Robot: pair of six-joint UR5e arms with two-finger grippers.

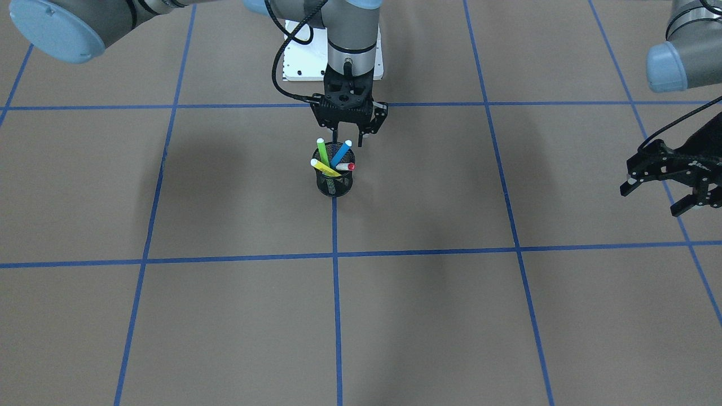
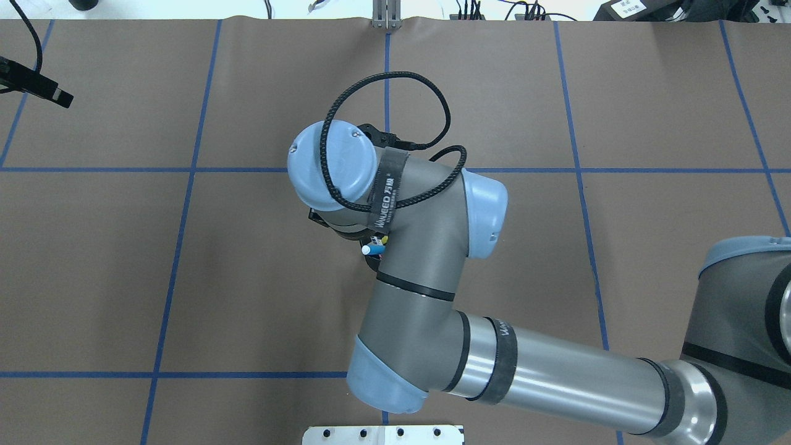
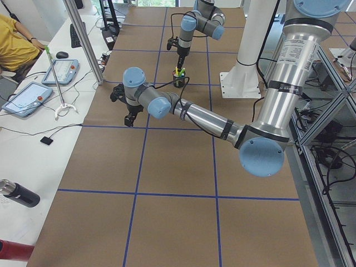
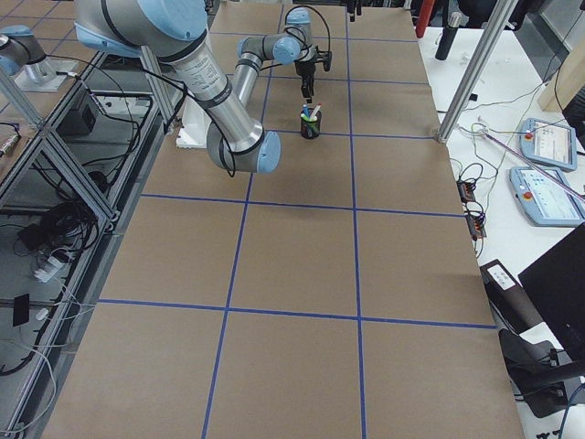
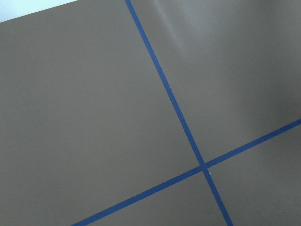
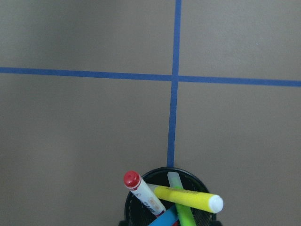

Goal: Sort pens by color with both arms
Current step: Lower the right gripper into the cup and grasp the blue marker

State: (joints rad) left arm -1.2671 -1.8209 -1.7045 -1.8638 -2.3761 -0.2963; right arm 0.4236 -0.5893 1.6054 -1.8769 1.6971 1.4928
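Brown worktop (image 1: 225, 316) carries a grid of blue tape (image 1: 337, 293). On one tape line stands a black mesh cup (image 1: 334, 185), and all four pens are inside it. The green pen (image 1: 323, 151) and the blue pen (image 1: 340, 153) lean upward, the yellow pen (image 1: 324, 167) lies across the rim, and the red-capped pen (image 1: 346, 167) points sideways. The right hand (image 1: 351, 137) hangs just above the cup with its fingers apart, holding nothing. The left hand (image 1: 651, 198) is well apart to the side, also wide and empty.
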